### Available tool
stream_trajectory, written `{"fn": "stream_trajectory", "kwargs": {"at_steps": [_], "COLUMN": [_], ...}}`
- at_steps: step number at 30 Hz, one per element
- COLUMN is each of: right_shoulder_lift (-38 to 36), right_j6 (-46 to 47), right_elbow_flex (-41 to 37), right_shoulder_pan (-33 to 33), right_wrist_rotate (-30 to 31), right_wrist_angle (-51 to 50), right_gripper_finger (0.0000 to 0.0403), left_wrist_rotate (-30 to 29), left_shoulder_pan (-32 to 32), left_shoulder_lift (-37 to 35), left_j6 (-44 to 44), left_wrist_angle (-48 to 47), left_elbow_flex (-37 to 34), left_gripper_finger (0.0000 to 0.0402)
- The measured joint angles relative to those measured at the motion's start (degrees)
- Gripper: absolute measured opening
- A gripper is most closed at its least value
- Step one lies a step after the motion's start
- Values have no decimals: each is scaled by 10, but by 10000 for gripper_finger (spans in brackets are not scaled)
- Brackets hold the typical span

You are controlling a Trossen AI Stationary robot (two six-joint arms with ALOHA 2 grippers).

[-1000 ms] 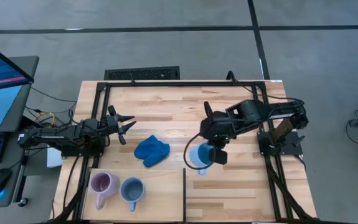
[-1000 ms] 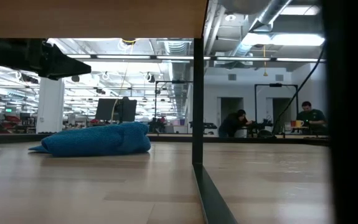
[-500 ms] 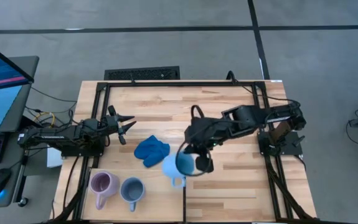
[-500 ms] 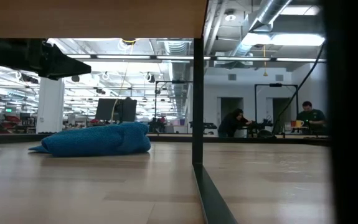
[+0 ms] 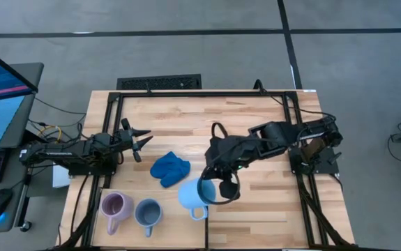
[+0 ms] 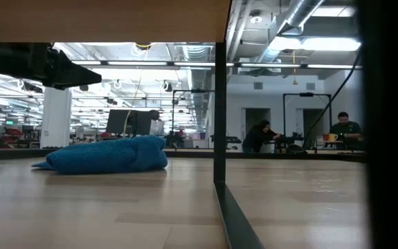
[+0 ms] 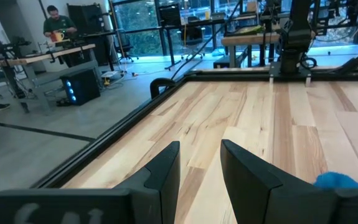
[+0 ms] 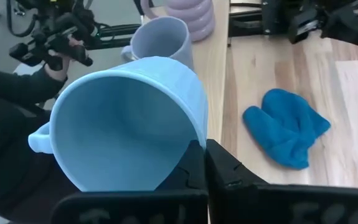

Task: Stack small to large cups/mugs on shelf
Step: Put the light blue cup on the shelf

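Mug (image 5: 192, 194), bright light blue, hangs pinched by its rim in the right gripper (image 5: 216, 189), jaws clamped tight, above the shelf (image 5: 172, 226) edge just beside the grey-blue mug (image 5: 148, 213) and lilac mug (image 5: 113, 206). The left gripper (image 5: 141, 142) waits partly open and holding nothing, near the blue cloth (image 5: 169, 169).

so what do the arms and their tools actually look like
Both arms are dark, nearly black, built of jointed segments. The left tool ends in two slim pointed black fingers. The right tool has the same black fingers, and a thin black cable loops over that arm. Faint markings can be made out on the finger bases.
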Motion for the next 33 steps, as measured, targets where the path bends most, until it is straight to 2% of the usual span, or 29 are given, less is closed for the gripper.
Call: {"fn": "stream_trajectory", "kwargs": {"at_steps": [7, 15, 22, 33], "right_shoulder_lift": [32, 66, 77, 105], "right_j6": [-2, -4, -3, 71], "right_elbow_flex": [1, 0, 0, -1], "right_shoulder_pan": [5, 15, 21, 20], "right_wrist_rotate": [-2, -38, -32, -29], "right_wrist_angle": [20, 29, 42, -6], "right_gripper_finger": [1, 1, 1, 1], "left_wrist_rotate": [0, 1, 1, 1], "left_shoulder_pan": [0, 0, 0, 0], "left_shoulder_lift": [0, 4, 15, 15], "left_j6": [0, -1, -6, -16], "left_wrist_angle": [0, 0, 0, 0], "left_elbow_flex": [0, 0, 0, 0], "left_gripper_finger": [108, 108, 108, 108]}}
